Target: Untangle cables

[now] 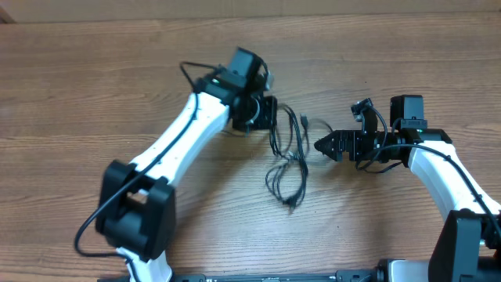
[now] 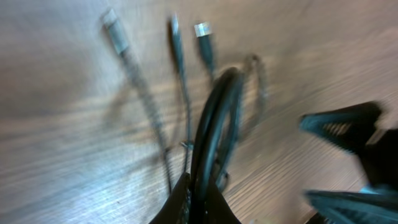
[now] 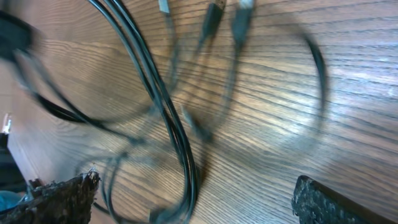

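Cables (image 1: pixel 286 157), thin, black and flexible, with small silver-tipped plug ends (image 2: pixel 203 30), hang in loose crossing loops above the brown wood-grain desk (image 1: pixel 94 78), near its middle and between the two white-and-black arms. At left in the overhead view, the left gripper (image 1: pixel 268 114) sits at the upper left edge of the bundle, touching it. The left wrist view shows its fingers (image 2: pixel 177 210) clenched on the cables: a doubled black loop rises out of the pinch at the bottom edge, while three thinner strands hang above the desk, ending in separate plugs side by side, blurred but distinct. From the grasp, in the overhead view, the strands trail downward and to the right into a narrow tangle, one loose end pointing toward the near edge of the desk and another short plug just above the right side of the bundle. At right, the right gripper (image 1: pixel 319 145) points at the cables from beside them, close to the bundle but apart from it. Its fingers (image 3: pixel 59 198) stand released and spread wide in the right wrist view, one at each lower corner, with a thick doubled strand and several blurred loops hanging above the desk between and beyond them; neither finger is seen touching a strand.
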